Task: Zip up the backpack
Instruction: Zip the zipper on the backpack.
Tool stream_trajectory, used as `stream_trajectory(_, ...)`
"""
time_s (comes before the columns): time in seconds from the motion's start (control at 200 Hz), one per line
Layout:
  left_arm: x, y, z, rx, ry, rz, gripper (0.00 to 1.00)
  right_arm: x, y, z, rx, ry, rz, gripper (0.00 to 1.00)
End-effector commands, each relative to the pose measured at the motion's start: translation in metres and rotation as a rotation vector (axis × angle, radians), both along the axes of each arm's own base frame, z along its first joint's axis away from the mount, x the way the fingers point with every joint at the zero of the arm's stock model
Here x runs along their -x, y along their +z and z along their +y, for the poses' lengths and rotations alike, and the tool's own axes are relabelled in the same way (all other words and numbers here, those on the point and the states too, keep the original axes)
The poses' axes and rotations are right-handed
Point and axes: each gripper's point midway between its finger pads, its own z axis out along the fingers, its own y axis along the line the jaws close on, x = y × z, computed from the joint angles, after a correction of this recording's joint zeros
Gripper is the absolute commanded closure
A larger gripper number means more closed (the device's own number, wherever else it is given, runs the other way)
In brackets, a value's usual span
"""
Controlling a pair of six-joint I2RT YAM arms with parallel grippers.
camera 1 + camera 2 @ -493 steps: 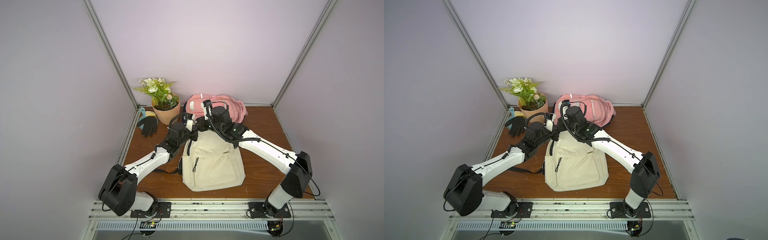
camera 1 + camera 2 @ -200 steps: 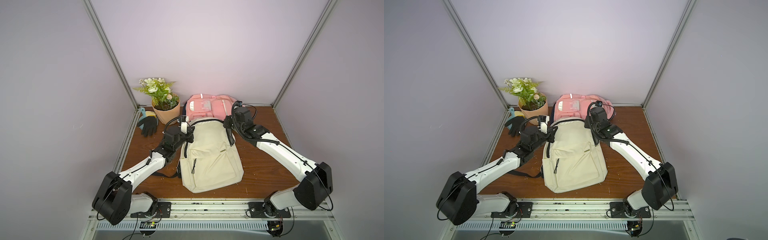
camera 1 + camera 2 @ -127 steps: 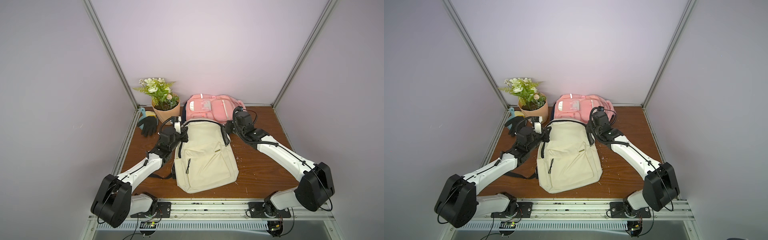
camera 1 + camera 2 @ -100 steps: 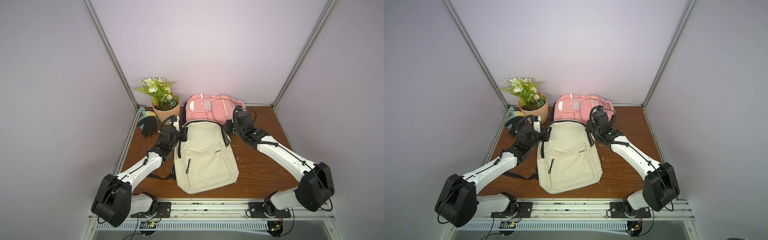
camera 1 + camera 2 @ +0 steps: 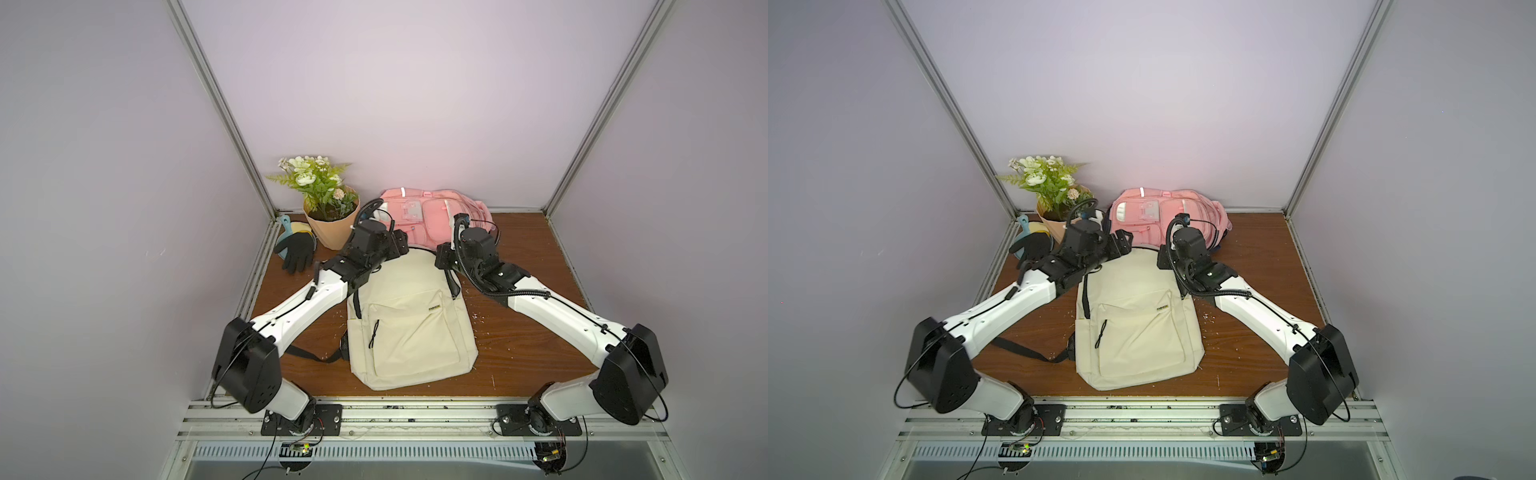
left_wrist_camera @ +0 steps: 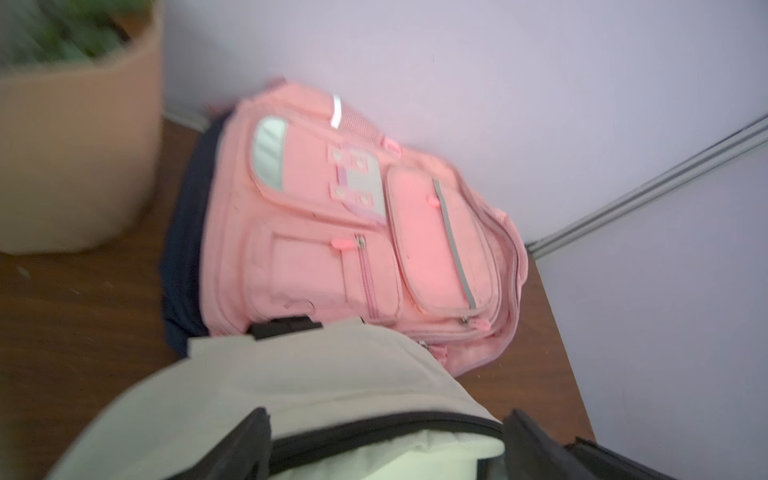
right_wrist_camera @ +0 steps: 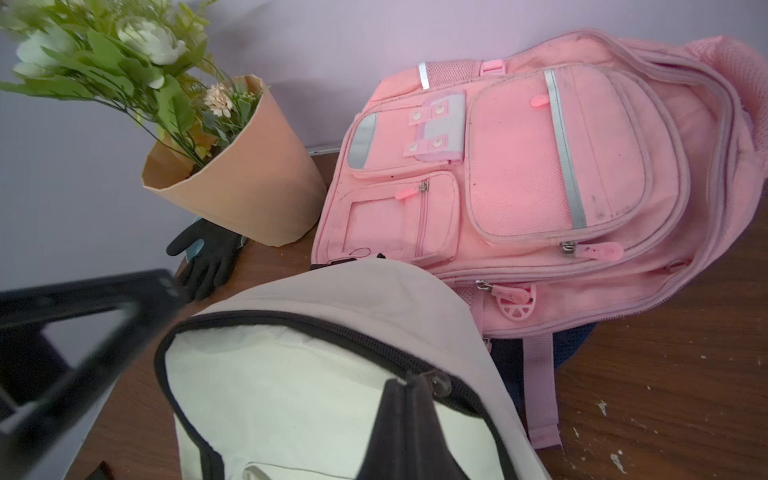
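Note:
A cream backpack (image 5: 409,324) (image 5: 1133,328) lies flat on the wooden table (image 5: 528,345), top end toward the back wall. A black zip track (image 7: 291,328) curves round its top. My left gripper (image 5: 398,246) (image 5: 1121,243) (image 6: 386,413) is open at the top left corner, with the zip track (image 6: 374,428) passing between its fingers untouched. My right gripper (image 5: 442,258) (image 5: 1163,259) (image 7: 409,380) is shut on the zipper pull (image 7: 440,384) at the top right of the backpack (image 7: 311,395). Only the pull's ring shows past the fingertips.
A pink backpack (image 5: 432,218) (image 7: 519,174) lies just behind the cream one, against the back wall. A potted plant (image 5: 328,208) stands at the back left, with a black glove (image 5: 297,253) beside it. A black strap (image 5: 307,353) trails off the cream backpack's left side.
My left gripper has opened and let go of the backpack's top left edge. The backpack slid a little to the left before that. The right gripper stays shut at the top right.

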Motion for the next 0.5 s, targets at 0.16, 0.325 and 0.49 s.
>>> stream_trajectory(0.16,-0.002,-0.037,-0.064,0.183,-0.089,0.178,0.08,0.012,0.020,-0.009,-0.049,-0.015,-0.077,1.00)
stream_trajectory(0.325,-0.003,-0.052,-0.075,0.160,-0.087,0.229,0.09,0.017,0.009,-0.010,-0.054,-0.006,-0.068,1.00)
stream_trajectory(0.49,-0.002,-0.054,-0.073,0.089,-0.064,0.206,0.23,0.019,0.002,-0.014,-0.036,-0.014,-0.065,1.00)
